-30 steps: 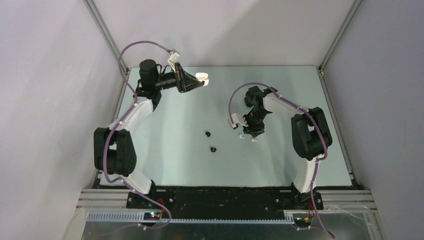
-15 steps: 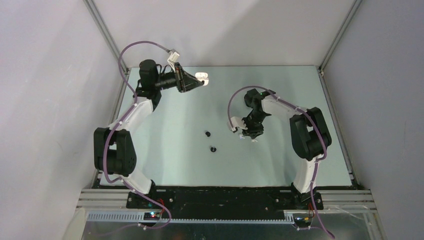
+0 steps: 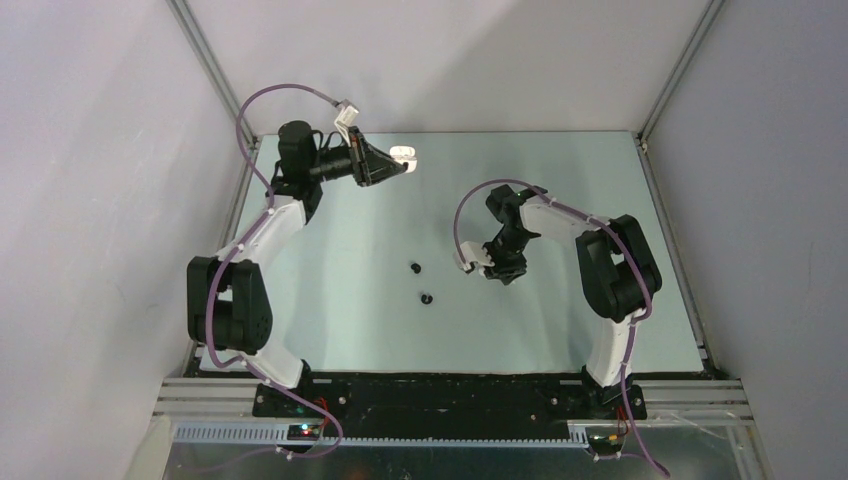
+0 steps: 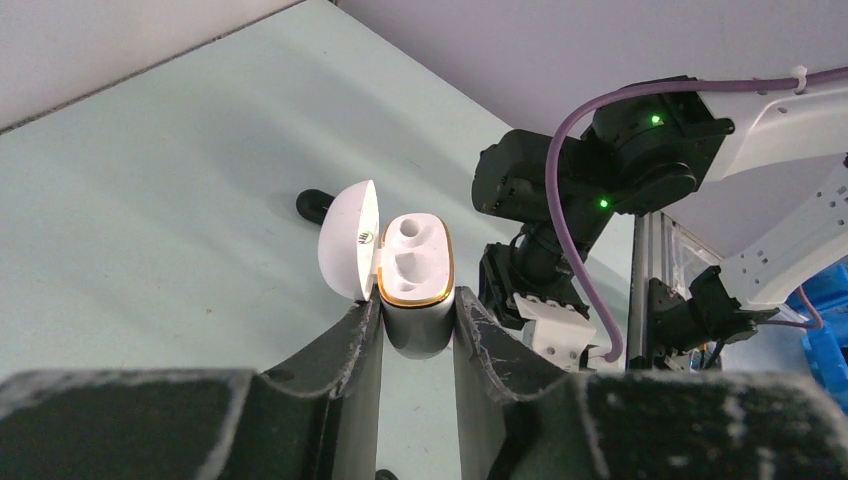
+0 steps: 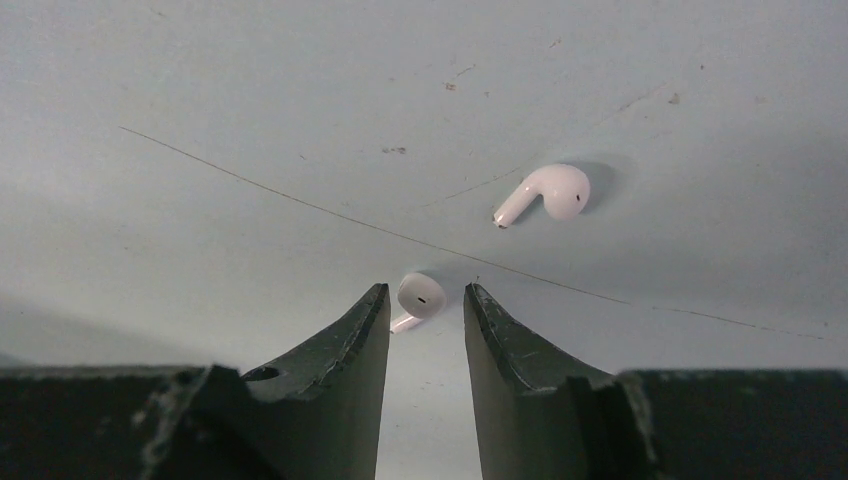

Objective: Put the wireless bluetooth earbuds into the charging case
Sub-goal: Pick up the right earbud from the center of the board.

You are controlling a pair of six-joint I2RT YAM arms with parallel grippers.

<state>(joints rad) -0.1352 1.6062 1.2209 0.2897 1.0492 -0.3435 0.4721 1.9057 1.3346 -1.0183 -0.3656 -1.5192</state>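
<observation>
Holding anything, over at the left gripper [image 4: 418,312]?

Pinching a white pebble-shaped plastic charging case [image 4: 413,262] by its lower body, tight between the jaws. Raised off the pale green tabletop [image 3: 330,330], up by the far left corner in the overhead view.

Shut or flipped open, as to the rounded white lid [image 4: 350,240]?

Flipped open and hinged over to the left (gold rim and two moulded wells showing on the body).

And down at the right gripper [image 5: 425,300]?

Lowered close to the tabletop, right of centre, with jaws set narrow but parted. Straddling a small white stemmed earbud [image 5: 421,296] that lies flat between them. Not pinched yet, judging by the thin gaps on either side.

Spotted the other white one?

Lying just beyond the jaws and off to the right: a second white stemmed earbud [image 5: 550,192], bulb to the right, stem pointing left, apart from the first.

Found any dark ones?

Sitting near mid-table, left of the right gripper and well apart from the case: a tiny black earbud [image 3: 415,267] and, nearer the arm bases, another black earbud [image 3: 426,299].
</observation>
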